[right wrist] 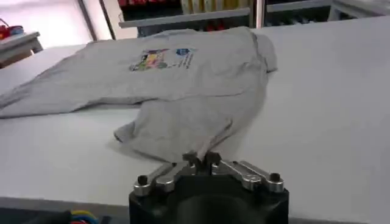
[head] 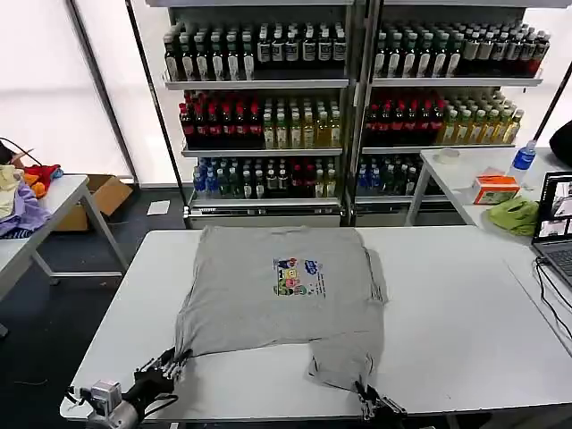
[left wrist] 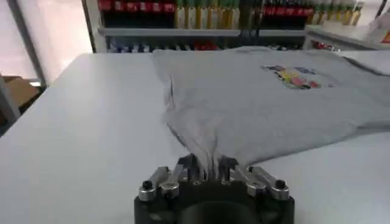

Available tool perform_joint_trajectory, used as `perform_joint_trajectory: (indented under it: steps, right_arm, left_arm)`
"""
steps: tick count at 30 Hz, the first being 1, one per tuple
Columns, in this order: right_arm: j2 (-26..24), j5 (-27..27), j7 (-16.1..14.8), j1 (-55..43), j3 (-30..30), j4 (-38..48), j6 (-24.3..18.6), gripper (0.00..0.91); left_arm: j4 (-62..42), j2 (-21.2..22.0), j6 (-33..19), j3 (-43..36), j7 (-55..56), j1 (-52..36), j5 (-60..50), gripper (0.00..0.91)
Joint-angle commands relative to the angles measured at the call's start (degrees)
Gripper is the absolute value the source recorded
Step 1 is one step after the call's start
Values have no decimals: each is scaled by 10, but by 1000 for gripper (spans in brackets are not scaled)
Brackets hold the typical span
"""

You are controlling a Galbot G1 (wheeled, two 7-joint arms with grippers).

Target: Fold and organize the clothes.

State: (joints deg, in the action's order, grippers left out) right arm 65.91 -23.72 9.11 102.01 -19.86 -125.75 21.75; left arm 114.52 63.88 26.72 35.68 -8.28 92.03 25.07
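We are pinching the shirt (head: 277,299) hem with both grippers, left (left wrist: 208,167) and right (right wrist: 204,159), jaws closed on cloth at lower frame; we should be lifting evenly, keeping tension equal.

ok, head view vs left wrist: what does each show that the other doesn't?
Head alone: the right gripper shut on the shirt's near right edge, a laptop, a green cloth and a side table with fabrics. Left wrist alone: a close view of the left gripper's fingers pinched on a bunched fold. Both: shirt, print, white table, drink shelves.
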Motion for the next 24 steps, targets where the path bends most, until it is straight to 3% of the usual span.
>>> perform_joint_trajectory:
  steps: [1, 8, 11, 19, 24]
  right_arm:
    - [-2, -4, -34, 8, -12, -7, -50, 0]
    - [-16, 27, -72, 97, -58, -38, -107, 0]
    - [-25, 37, -92, 146, -80, -53, -154, 0]
    - [-16, 63, -113, 230, -147, -86, -223, 0]
    - [-17, 61, -150, 265, -165, -98, -263, 0]
  left_arm:
    - [25, 26, -18, -1, 15, -3, -10, 10]
    - [119, 100, -20, 20, 22, 35, -38, 10]
    - [147, 117, -15, 28, 28, 58, -48, 10]
    - [214, 122, 39, 60, 37, 156, -57, 10]
    - [241, 119, 48, 76, 37, 202, -61, 10]
